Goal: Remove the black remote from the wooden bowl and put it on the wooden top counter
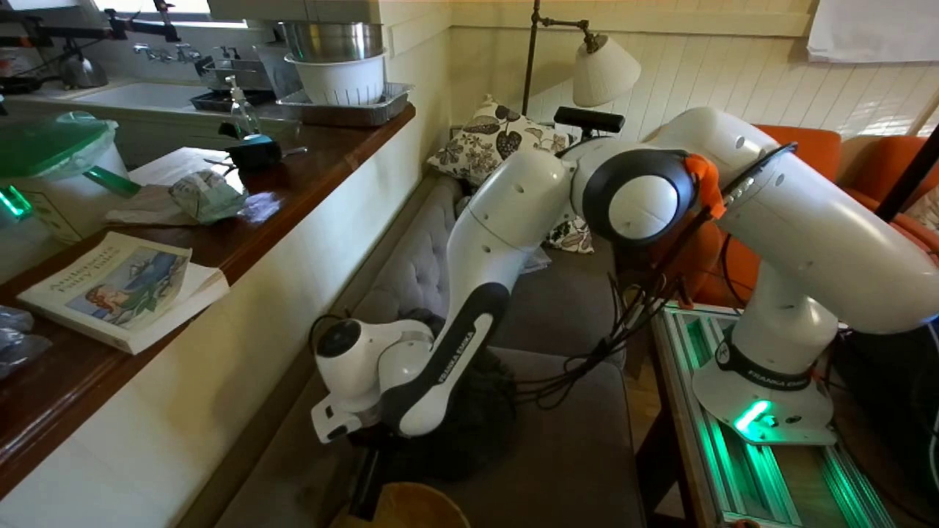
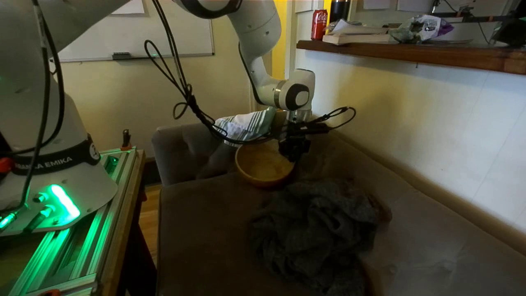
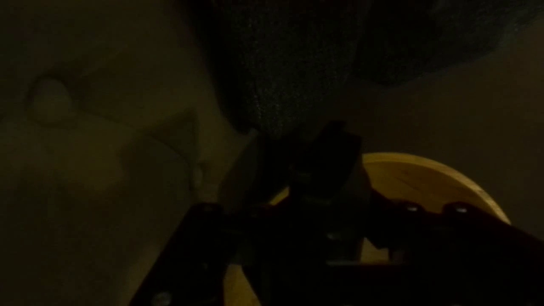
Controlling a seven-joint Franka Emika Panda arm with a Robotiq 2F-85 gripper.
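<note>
jaws drawn together, the end effector [image 2: 293, 154] appears in the dim light to grip the black remote [image 1: 368, 484] at the rim of the wooden bowl [image 2: 259, 165]; by that reading the grasp is made, with lifting clear and placement on the wooden surface [image 1: 308, 191] left to do.
</note>
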